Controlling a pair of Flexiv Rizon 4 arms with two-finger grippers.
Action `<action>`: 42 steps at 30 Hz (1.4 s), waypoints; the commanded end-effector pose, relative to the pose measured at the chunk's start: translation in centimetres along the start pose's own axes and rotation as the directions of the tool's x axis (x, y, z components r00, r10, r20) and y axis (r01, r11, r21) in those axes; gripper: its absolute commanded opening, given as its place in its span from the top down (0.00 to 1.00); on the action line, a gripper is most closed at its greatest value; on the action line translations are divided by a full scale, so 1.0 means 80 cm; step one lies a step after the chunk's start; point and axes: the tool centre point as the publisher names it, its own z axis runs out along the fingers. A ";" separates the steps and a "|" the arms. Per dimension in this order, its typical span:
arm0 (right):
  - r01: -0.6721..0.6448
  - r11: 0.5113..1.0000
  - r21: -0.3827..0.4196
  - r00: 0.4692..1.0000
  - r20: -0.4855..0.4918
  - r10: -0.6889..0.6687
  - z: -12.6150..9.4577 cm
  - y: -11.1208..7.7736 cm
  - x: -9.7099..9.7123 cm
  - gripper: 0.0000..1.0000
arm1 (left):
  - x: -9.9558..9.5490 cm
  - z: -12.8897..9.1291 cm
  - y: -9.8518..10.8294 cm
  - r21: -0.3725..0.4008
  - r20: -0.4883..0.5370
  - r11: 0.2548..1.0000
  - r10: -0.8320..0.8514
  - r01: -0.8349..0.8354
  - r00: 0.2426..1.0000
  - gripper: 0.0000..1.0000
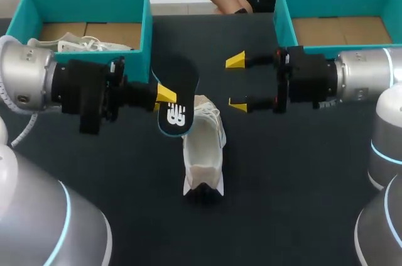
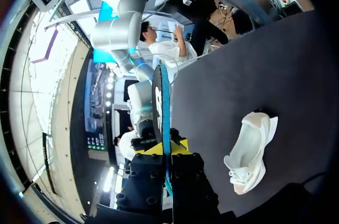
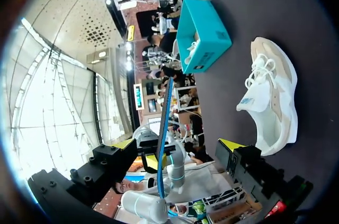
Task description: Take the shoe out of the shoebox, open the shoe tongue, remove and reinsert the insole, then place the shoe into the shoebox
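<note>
Insole (image 1: 178, 93) is pinched roughly flat, logo up, in the left gripper (image 1: 164, 97) high above the bench, right gripper (image 1: 237, 83) pointing level at it, jaws spread wide.

Dark matte bench (image 1: 295, 190), plain top. At its far L corner stood a teal box (image 1: 146, 39), open-topped, w/ brown cardboard floor (image 1: 116, 30) showing inside. A spare white shoe (image 1: 72, 44) lay in that box along the near side, toward the box's L end, laces loose on top. In the R wrist view the teal box (image 3: 204, 33) sat on the bench, a bit of the spare white shoe (image 3: 192, 49) showing over its rim, and a dark print patch on one outer wall.
</note>
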 end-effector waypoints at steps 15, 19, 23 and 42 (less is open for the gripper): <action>0.000 0.995 0.096 1.000 -0.017 0.002 0.044 0.007 0.009 0.36 | 0.013 0.065 0.021 0.054 -0.010 0.990 0.134 -0.134 0.991 1.00; 0.000 0.995 0.100 1.000 -0.015 0.002 0.046 0.011 0.011 0.42 | 0.013 0.073 0.017 0.065 -0.016 0.986 0.157 -0.155 0.988 1.00; 0.001 0.996 0.092 1.000 -0.011 0.000 0.045 0.015 0.012 0.50 | 0.013 0.077 0.015 0.058 -0.013 0.985 0.165 -0.164 0.986 1.00; -0.009 0.996 0.084 1.000 -0.005 0.009 0.051 0.023 0.007 1.00 | 0.025 0.072 0.007 0.027 0.018 0.995 0.092 -0.092 0.996 0.90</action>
